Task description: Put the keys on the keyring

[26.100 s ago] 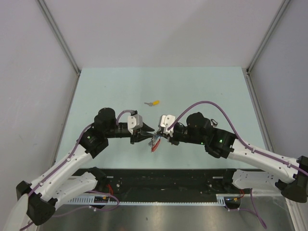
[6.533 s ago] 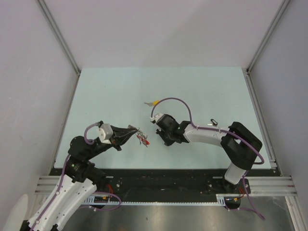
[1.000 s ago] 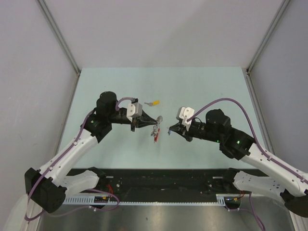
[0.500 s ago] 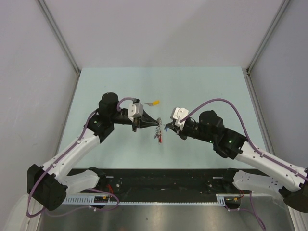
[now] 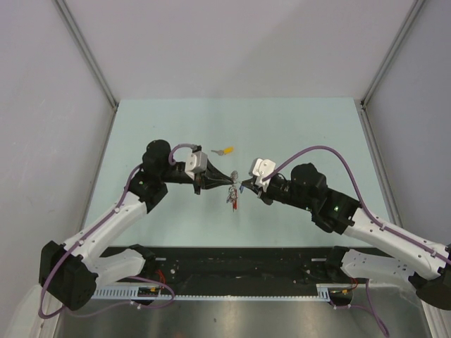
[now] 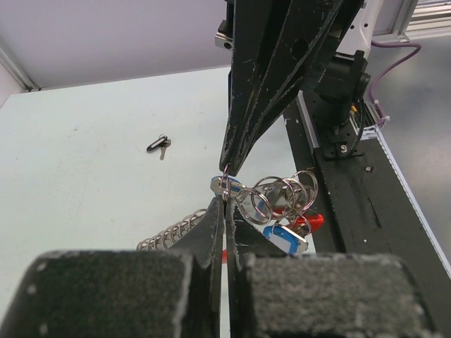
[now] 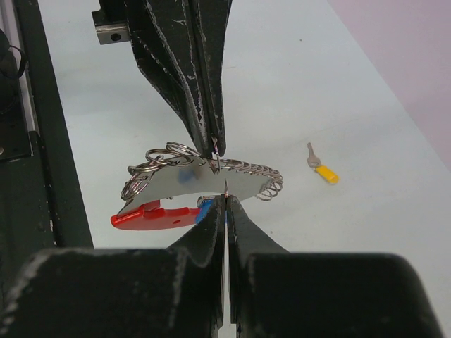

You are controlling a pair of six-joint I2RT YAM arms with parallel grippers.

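Pale green table (image 5: 282,127) between grey walls (image 5: 42,105) lies under both arms, with the keyring (image 5: 230,193) held over its middle. Only the overhead view shows the arms reaching in from either side of the keyring. Only the left wrist view shows a small dark key (image 6: 158,145) on the table, well beyond the keyring. A yellow-capped key (image 5: 225,150) lies apart behind the keyring. Its chain (image 7: 246,172) and red strap (image 7: 151,215) dangle below. The left gripper (image 5: 223,182) pinches the keyring's top. The right gripper (image 5: 243,186), fingers pressed together on the blue-capped key (image 6: 285,238), meets it tip to tip, partly hiding the cap.
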